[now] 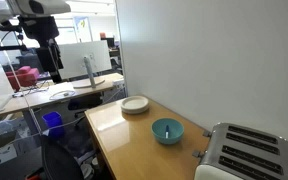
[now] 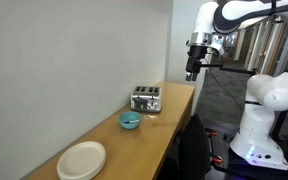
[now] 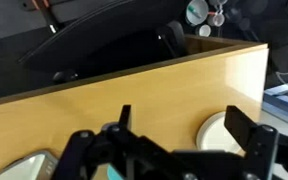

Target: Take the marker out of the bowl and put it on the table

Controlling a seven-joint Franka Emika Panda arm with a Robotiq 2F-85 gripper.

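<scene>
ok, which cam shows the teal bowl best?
An exterior view, where the bowl is near and seen from above, with a pale stick inside, likely the marker. In an exterior view farther off, the bowl is small and shows the pale stick across it. The wrist view shows at most a teal sliver at its bottom edge.
</scene>
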